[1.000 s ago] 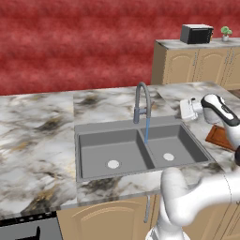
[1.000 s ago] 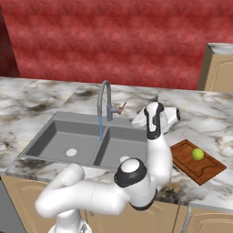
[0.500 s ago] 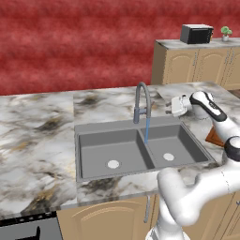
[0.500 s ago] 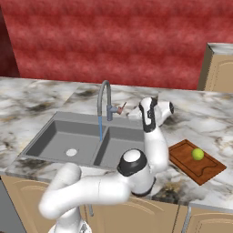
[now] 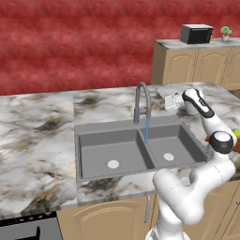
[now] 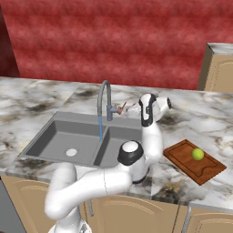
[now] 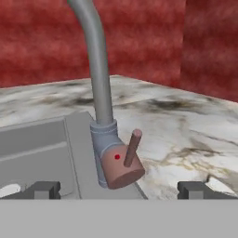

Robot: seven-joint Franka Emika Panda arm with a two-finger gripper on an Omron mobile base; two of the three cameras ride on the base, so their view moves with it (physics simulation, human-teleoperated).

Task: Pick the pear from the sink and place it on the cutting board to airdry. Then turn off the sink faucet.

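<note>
Right base view, marble counter, red wall, grey sink

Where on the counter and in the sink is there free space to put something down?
Free: the marble counter left of the sink, and both basins. Crowded: behind the right basin, where the faucet and the gripper meet. On the right, the cutting board holds the pear.
</note>
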